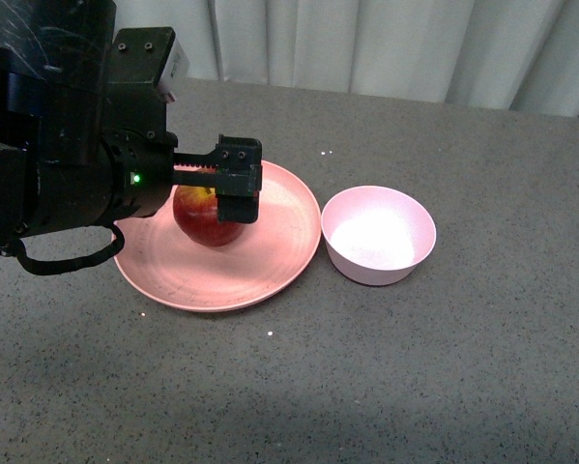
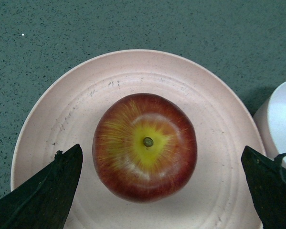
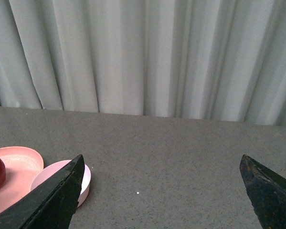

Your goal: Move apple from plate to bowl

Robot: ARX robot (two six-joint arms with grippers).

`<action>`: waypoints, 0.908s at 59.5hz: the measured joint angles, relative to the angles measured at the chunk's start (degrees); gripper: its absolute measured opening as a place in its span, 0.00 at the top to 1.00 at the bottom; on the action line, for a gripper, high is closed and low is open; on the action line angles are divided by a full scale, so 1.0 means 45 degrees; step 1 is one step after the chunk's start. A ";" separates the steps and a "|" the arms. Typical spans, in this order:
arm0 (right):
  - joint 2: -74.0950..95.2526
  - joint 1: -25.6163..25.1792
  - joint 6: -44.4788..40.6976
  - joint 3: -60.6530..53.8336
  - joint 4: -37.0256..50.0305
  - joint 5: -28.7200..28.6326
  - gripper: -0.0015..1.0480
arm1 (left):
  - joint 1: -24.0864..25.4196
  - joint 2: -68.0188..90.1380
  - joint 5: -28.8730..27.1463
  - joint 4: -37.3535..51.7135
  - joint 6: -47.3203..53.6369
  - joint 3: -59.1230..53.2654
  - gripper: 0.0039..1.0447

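Left tool spread wide over apple, centred on plate; prob. not touching yet. Lower straight, clamp at widest girth, then lift toward bowl. Right tool released, idle.

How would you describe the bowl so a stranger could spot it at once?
On the grey speckled table, find the wide salmon-pink plate holding the red apple. The bowl stands just to its right in the front view. It is smaller, deeper, paler pink and empty, unlike the flat plate.
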 joint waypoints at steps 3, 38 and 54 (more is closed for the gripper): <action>0.0000 0.0000 0.0000 0.0000 0.0000 0.0000 0.09 | -0.0019 0.0272 -0.0087 -0.0005 0.0223 0.0155 0.06; 0.0000 0.0000 0.0000 0.0000 0.0000 0.0000 0.09 | 0.0301 0.1637 -0.0510 -0.0627 0.0962 0.1574 0.06; 0.0005 0.0000 0.0000 0.0000 0.0000 0.0000 0.09 | 0.0359 0.1656 -0.0476 -0.0622 0.1093 0.1574 0.29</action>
